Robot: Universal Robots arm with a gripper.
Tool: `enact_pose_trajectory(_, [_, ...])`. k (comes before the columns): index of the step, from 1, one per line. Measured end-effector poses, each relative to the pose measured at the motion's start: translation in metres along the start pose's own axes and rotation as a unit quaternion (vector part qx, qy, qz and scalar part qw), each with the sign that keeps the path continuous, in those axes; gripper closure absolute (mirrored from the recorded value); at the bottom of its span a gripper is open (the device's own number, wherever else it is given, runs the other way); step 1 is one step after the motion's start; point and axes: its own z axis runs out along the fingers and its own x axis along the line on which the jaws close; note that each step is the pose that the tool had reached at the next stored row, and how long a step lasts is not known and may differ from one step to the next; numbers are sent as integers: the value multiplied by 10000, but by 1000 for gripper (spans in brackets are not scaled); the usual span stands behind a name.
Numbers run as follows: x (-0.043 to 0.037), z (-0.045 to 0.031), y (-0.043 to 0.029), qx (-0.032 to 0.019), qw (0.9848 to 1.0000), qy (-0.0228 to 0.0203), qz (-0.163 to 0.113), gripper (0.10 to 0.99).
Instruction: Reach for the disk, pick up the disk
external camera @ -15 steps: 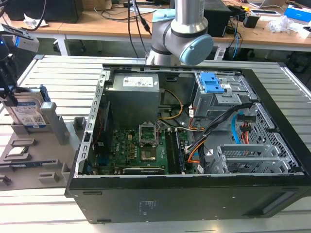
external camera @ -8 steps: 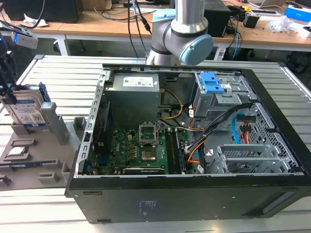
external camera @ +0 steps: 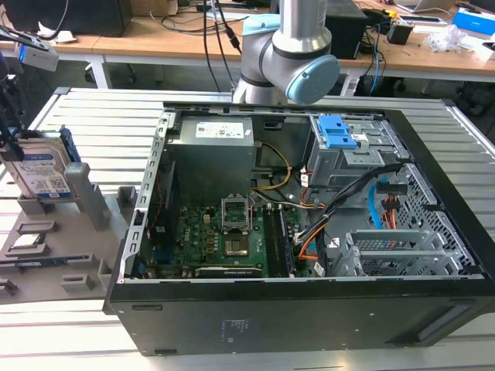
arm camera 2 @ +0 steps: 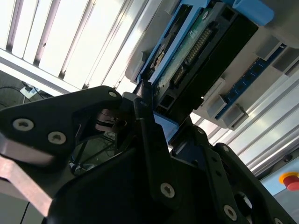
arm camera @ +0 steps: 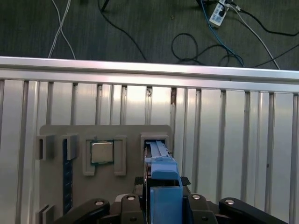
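On the stand (external camera: 91,202) at the exterior view's left, the disk (external camera: 42,166) stands on edge, gripper (arm camera: 163,186) astride it; it is clamped. I judge it stiff, weighty, shock-sensitive: squeeze its flat faces.

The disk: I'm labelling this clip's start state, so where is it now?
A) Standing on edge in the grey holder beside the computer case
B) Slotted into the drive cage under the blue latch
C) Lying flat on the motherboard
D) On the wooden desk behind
A: in the exterior view the disk stands on edge in the grey holder at the exterior view's left, outside the open computer case.
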Motion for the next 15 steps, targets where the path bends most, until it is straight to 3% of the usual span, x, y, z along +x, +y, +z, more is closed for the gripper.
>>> enact_pose_trajectory(8, [0, -102, -2, 0, 10000, 0, 0, 718])
enact_pose_trajectory(15, [1, -271, -1, 0, 10000, 0, -1, 718])
